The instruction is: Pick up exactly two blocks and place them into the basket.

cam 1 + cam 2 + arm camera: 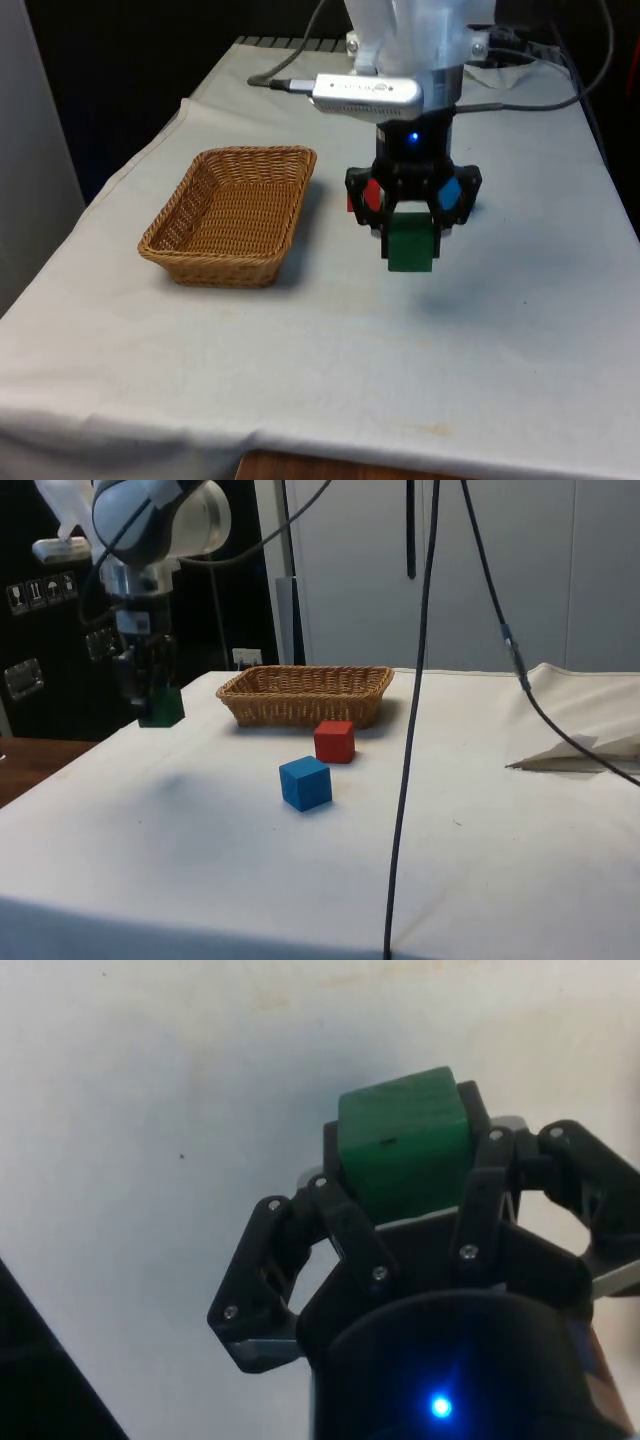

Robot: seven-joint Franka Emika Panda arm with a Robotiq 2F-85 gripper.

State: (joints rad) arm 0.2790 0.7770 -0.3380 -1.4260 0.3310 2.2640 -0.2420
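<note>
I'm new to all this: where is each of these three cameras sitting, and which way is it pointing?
Front view: fixed, looking across the table towards the robot; shows the arm's lower end, the hand lifting a green block, and the basket on the front view's left.
Side view: fixed at the table's side; shows the arm, hand, basket, red block and blue block.
Wrist view: rides on the wrist, looking down past the hand at the cloth.
Shared: all three show the green block in the hand.
</note>
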